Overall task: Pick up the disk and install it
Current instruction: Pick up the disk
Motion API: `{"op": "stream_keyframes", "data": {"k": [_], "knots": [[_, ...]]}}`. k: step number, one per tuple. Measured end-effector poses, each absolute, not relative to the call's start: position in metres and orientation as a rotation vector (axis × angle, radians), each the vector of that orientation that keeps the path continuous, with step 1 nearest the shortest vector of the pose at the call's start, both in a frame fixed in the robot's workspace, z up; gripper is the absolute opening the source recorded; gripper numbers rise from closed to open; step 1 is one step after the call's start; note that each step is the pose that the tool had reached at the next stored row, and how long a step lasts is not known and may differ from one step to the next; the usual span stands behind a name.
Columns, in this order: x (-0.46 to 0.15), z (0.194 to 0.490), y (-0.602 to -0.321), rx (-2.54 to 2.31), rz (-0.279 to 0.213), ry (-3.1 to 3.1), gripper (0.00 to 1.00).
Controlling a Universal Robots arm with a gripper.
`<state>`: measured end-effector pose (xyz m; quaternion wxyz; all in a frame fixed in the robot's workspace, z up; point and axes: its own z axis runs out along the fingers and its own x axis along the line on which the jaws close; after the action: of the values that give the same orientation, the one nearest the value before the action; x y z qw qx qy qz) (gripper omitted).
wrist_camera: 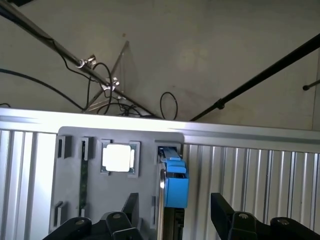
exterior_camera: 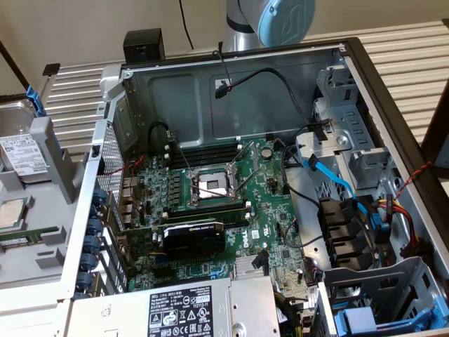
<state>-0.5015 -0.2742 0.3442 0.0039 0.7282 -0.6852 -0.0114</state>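
Observation:
The disk (exterior_camera: 19,156) is silver-grey with a white barcode label and blue rails. It sits in a grey holder tray (exterior_camera: 49,151) outside the case, at the exterior view's left. In the wrist view the disk (wrist_camera: 174,186) stands edge-on in the tray, its blue rail end facing the camera. My gripper (wrist_camera: 175,214) is open. Its two black fingers (wrist_camera: 223,212) stand wide apart on either side of the disk's edge and do not touch it. The arm's blue-capped joint (exterior_camera: 284,20) shows behind the case's far wall.
An open computer case (exterior_camera: 231,84) holds the motherboard (exterior_camera: 217,203), the blue drive-bay latches (exterior_camera: 365,319), loose cables and the labelled power supply (exterior_camera: 182,309). A square processor chip (wrist_camera: 118,157) and a memory stick (wrist_camera: 83,182) share the tray. Slatted table (wrist_camera: 260,190) surrounds it.

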Motion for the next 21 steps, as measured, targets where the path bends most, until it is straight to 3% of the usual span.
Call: {"op": "stream_keyframes", "data": {"k": [21], "knots": [[-0.502,0.306,-0.274,2.282,-0.036,-2.147,0.68]]}}
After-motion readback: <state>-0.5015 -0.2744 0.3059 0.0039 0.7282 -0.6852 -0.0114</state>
